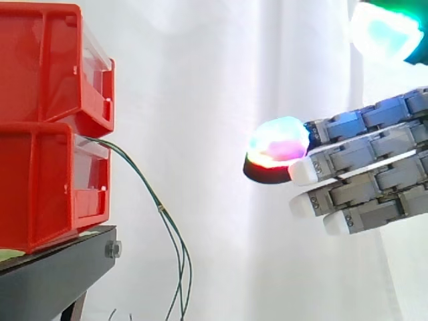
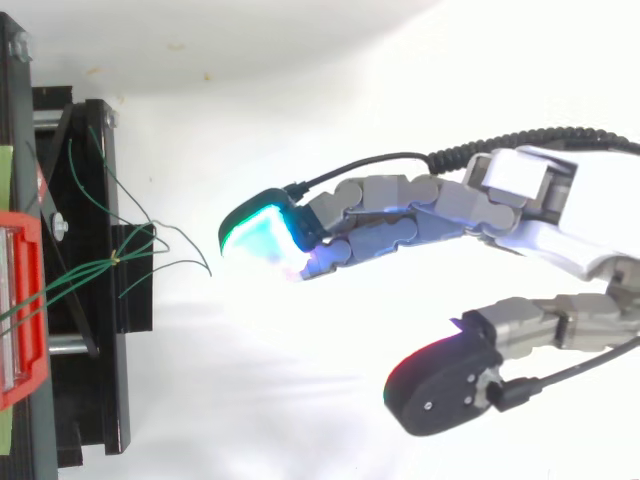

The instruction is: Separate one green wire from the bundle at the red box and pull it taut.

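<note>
Thin green wires [image 1: 160, 207] leave the lower red box [image 1: 53, 187] together and hang down in a loose bundle past the black stand [image 1: 60, 274]. From above, the wire bundle [image 2: 120, 258] fans out beside the red box [image 2: 22, 310]. My hand [image 1: 361, 170] reaches in from the right with straight fingers, their glowing fingertips [image 1: 279, 144] well to the right of the wires and touching nothing. In the top view the hand [image 2: 400, 215] points at the bundle with its thumb [image 2: 450, 385] spread apart, and nothing sits between them.
A second red box [image 1: 53, 67] is stacked on the lower one. The white curtain [image 1: 221, 80] hangs behind. The stand's black frame [image 2: 90, 300] runs along the left edge of the top view.
</note>
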Controlling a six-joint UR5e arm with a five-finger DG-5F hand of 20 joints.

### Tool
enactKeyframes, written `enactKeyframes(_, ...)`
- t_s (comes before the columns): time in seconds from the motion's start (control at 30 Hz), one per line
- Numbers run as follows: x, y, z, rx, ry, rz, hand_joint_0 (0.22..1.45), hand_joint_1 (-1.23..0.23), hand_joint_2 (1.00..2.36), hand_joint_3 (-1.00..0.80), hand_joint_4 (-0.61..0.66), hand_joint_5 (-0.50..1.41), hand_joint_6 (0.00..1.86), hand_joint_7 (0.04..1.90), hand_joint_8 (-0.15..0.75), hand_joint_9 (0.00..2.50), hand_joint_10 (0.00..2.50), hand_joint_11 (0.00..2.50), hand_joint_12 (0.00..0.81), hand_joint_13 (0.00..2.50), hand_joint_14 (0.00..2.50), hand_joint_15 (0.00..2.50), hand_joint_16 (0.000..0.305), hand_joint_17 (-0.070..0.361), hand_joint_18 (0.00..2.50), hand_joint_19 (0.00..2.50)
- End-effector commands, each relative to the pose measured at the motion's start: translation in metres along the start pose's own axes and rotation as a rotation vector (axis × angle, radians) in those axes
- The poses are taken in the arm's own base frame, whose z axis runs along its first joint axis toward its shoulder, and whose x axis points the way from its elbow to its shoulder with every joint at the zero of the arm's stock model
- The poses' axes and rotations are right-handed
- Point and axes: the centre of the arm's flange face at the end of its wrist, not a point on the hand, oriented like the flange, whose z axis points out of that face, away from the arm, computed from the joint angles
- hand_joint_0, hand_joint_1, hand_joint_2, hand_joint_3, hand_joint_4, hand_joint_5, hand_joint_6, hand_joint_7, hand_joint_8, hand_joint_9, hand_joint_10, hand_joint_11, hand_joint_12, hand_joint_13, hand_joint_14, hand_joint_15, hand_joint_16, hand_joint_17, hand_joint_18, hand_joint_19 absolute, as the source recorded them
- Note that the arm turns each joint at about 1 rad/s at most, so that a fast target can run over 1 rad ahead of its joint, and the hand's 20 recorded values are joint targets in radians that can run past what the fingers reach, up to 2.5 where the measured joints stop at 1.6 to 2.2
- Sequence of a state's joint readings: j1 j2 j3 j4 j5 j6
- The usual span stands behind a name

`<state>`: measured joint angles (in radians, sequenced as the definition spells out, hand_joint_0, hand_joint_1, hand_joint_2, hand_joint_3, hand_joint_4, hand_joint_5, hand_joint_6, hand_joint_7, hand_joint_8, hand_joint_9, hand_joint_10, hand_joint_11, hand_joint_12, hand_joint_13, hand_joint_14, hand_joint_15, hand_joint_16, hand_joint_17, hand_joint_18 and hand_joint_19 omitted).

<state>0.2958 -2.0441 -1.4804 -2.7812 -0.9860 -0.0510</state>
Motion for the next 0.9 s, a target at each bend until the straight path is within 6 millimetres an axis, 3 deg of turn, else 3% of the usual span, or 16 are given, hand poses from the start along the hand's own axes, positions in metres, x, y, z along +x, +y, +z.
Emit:
enactKeyframes(0.0, 0.006, -0.018, 0.007, -0.006, -0.001, -0.005, 0.53, -0.59, 1.0, -0.46, 0.25, -0.2, 0.5, 0.62, 0.266, 0.49, 0.0, 0.0, 0.347, 0.37, 0.0, 0.03, 0.057, 0.128, 0.27, 0.16)
enactKeyframes(0.13, 0.012, -0.031, 0.014, -0.028, -0.002, 0.01, 0.54, -0.59, 1.0, -0.46, 0.25, -0.2, 0.5, 0.62, 0.266, 0.5, 0.0, 0.0, 0.347, 0.39, 0.0, 0.03, 0.056, 0.126, 0.29, 0.16)
enactKeyframes(0.27, 0.016, -0.03, 0.014, -0.041, -0.011, 0.007, 0.54, -0.59, 1.0, -0.46, 0.25, -0.2, 0.5, 0.63, 0.267, 0.5, 0.0, 0.0, 0.348, 0.39, 0.0, 0.04, 0.056, 0.125, 0.29, 0.17)
enactKeyframes(0.67, 0.002, -0.031, 0.016, -0.03, -0.119, -0.176, 0.55, -0.58, 1.0, -0.45, 0.26, -0.2, 0.5, 0.64, 0.266, 0.53, 0.0, 0.0, 0.341, 0.43, 0.0, 0.06, 0.055, 0.124, 0.34, 0.18)
enactKeyframes(0.87, 0.007, -0.052, 0.023, -0.035, -0.118, -0.169, 0.55, -0.58, 1.0, -0.45, 0.26, -0.2, 0.5, 0.64, 0.265, 0.53, 0.0, 0.0, 0.343, 0.43, 0.0, 0.05, 0.055, 0.124, 0.34, 0.18)
